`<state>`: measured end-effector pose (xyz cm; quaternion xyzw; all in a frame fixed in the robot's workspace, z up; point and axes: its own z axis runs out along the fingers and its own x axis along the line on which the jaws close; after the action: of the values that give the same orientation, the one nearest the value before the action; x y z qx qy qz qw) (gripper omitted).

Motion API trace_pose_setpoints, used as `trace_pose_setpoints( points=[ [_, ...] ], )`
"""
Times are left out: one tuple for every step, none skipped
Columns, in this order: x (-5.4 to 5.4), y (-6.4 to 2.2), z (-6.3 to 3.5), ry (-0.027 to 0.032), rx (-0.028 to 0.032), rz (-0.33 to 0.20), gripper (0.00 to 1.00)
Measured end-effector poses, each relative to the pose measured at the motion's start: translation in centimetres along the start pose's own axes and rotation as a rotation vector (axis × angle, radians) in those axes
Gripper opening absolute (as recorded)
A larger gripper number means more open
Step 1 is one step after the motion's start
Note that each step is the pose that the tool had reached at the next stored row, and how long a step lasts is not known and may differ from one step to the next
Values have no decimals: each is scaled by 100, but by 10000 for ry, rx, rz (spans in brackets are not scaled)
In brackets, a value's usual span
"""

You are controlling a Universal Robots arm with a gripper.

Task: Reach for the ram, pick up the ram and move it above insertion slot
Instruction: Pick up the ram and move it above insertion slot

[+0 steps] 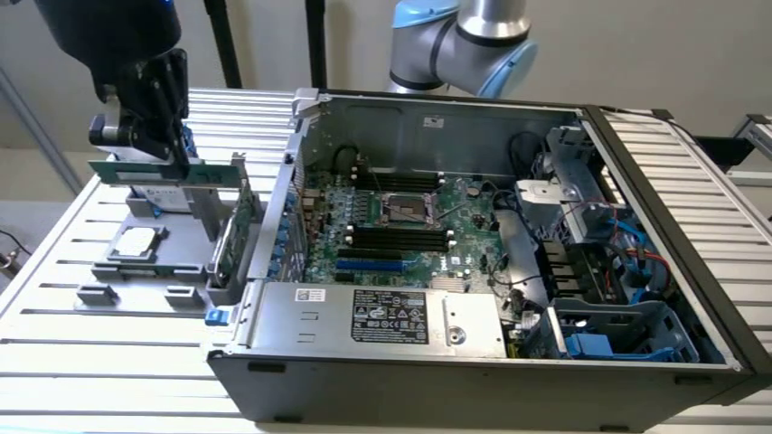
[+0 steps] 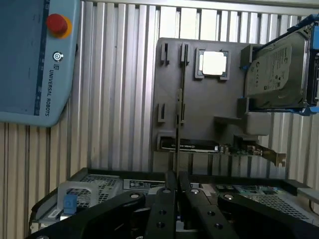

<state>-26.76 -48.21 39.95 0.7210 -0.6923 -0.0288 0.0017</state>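
One gripper [image 1: 143, 154] pinched ram [image 1: 151, 172], lifted over holder tray [image 1: 181, 271] (bench's left edge); slot not reached.

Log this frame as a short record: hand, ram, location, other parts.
hand: shut on the ram
ram location: over the grey holder, to the exterior view's left of the open computer case
insertion slots: on the motherboard inside the case, ram not yet above them
also on holder: hard drive, processor, expansion card
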Motion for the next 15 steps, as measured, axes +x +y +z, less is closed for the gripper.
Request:
trace_pose_setpoints(
  points=[
    [1,-44,-15,-23,0,0,13],
    [2,-88,-26,-44,1,-1,13],
    [4,-133,-38,-64,0,-2,13],
    [6,-180,-48,-86,0,-3,13],
    [7,-225,-56,-105,1,-5,13],
    [9,-270,-60,-118,0,-4,13],
    [10,-315,-63,-129,0,-5,13],
    [12,-359,-67,-141,0,-5,13],
    [14,-407,-70,-150,0,-7,13],
    [16,-452,-73,-158,-1,-6,13],
    [17,-496,-75,-166,0,-6,13],
    [19,-541,-77,-171,-1,-6,13],
    [20,-588,-79,-175,-1,-7,13],
    [21,-633,-82,-177,-2,-7,13],
    [21,-677,-83,-178,-2,-6,13]
  ],
)
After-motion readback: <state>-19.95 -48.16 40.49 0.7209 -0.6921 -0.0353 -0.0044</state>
